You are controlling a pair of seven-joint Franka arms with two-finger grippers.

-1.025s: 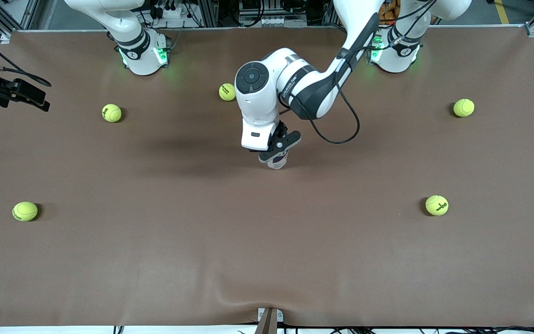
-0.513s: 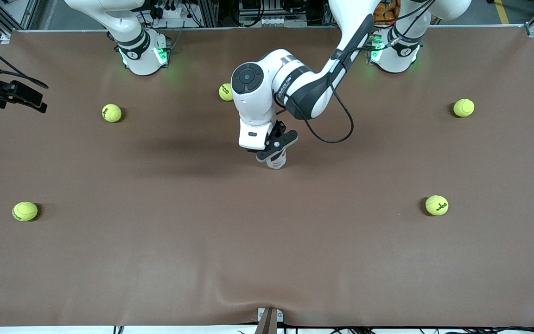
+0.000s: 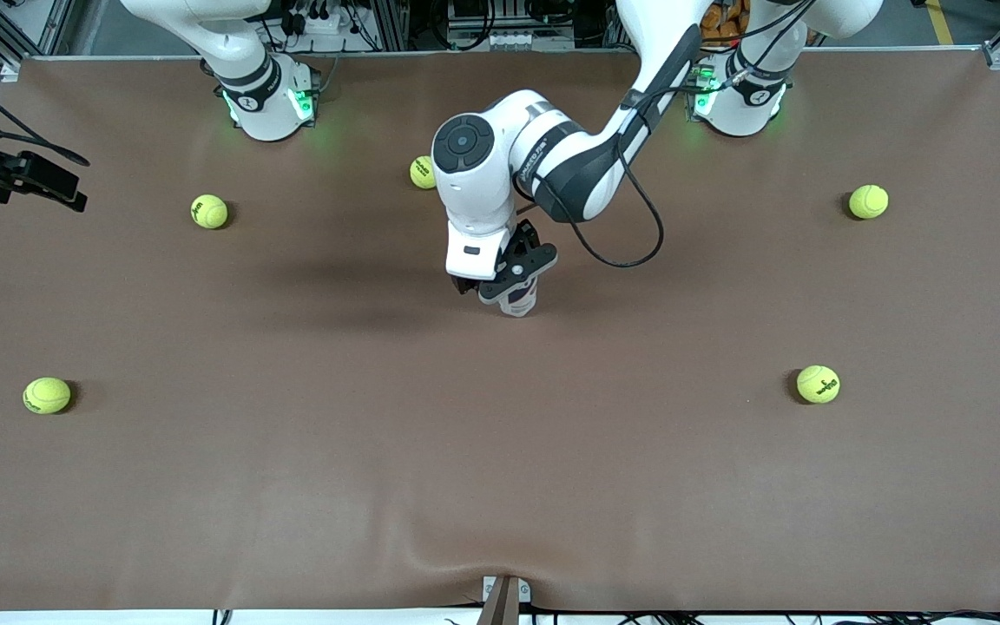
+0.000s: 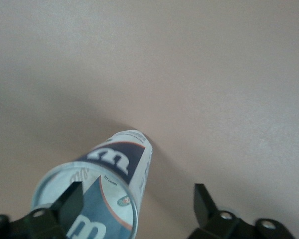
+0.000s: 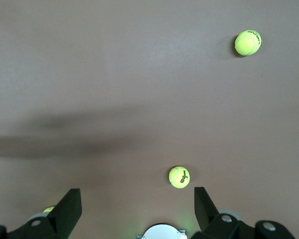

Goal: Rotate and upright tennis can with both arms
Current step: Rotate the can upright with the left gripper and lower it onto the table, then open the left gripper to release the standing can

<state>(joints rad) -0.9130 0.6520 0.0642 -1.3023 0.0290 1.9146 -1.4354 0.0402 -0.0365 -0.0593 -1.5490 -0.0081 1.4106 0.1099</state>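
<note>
The tennis can [image 3: 520,303] stands upright near the middle of the brown table. It has a white and dark blue label and a silver rim. My left gripper [image 3: 507,279] hangs right over it, open. In the left wrist view the tennis can [image 4: 117,164] rises between the spread fingers of the left gripper [image 4: 138,195], close beside one finger [image 4: 70,201] and apart from the other. My right gripper [image 3: 66,187] waits high over the right arm's end of the table. The right wrist view shows this right gripper [image 5: 137,196] open, with nothing between its fingers.
Several yellow-green tennis balls lie scattered on the table [image 3: 500,451]. One ball [image 3: 424,172] is just beside the left arm's wrist, another ball [image 3: 209,211] is near the right arm's base, and a third ball [image 3: 818,384] is toward the left arm's end.
The left gripper was shut on the can and has opened, leaving the can standing. The left arm shifted slightly toward the right arm's end. The right arm barely moved.
</note>
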